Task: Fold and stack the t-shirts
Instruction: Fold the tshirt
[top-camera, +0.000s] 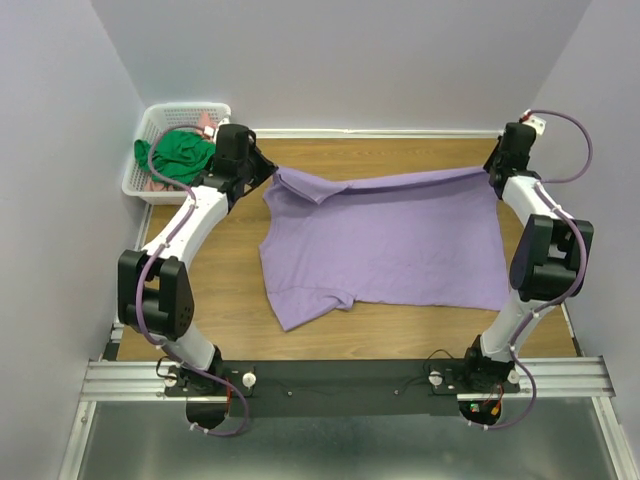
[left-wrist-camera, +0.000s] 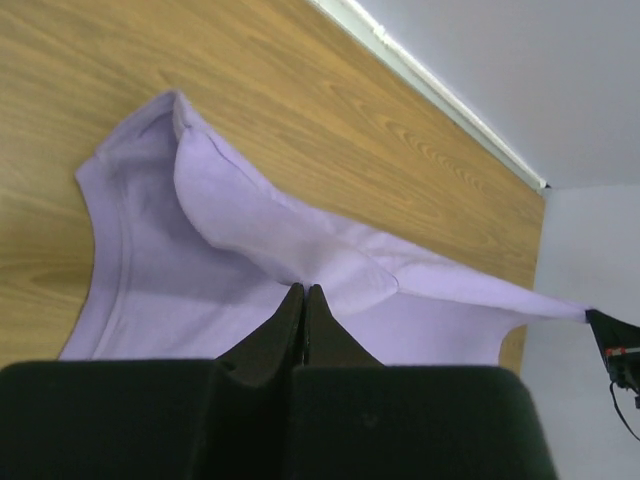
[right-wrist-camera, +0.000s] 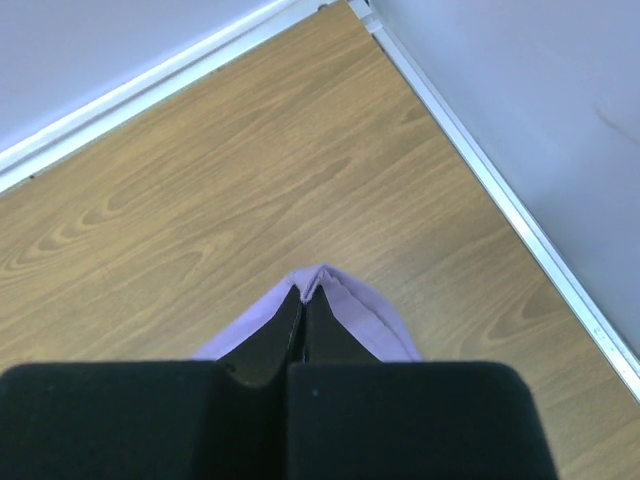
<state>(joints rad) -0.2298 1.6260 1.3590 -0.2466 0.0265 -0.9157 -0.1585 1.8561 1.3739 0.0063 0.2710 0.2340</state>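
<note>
Top external view: lavender t-shirt (top-camera: 385, 245) lies spread on the wooden table (top-camera: 230, 300), centre to right side. Its near part is flat on the wood. The far edge is raised & stretched in a line btw the two arms.

L gripper (left-wrist-camera: 303, 292) is clenched on the shirt's far-left part. Left wrist cam shows the black jaws pressed together w/ a fold of purple cloth pinched at the tips, and a loose flap curling up over the table beyond them.

R gripper (right-wrist-camera: 303, 295) is also clamped tight, grasping the far-right corner of the same shirt. Right wrist cam shows a small peak of purple cloth poking out at the tips, near the table's back-right corner.

One sleeve sticks out at the near-left of the shirt, flat on the wood, w/ some wrinkles around it.

White lattice basket (top-camera: 150, 125) sits at the far-left corner, on the table & against the wall. Green t-shirt (top-camera: 180, 152) is bunched inside it, w/ a bit of pink t-shirt (top-camera: 155, 186) showing underneath at the near side. L arm's wrist hangs just beside the basket; can't tell if they touch.
</note>
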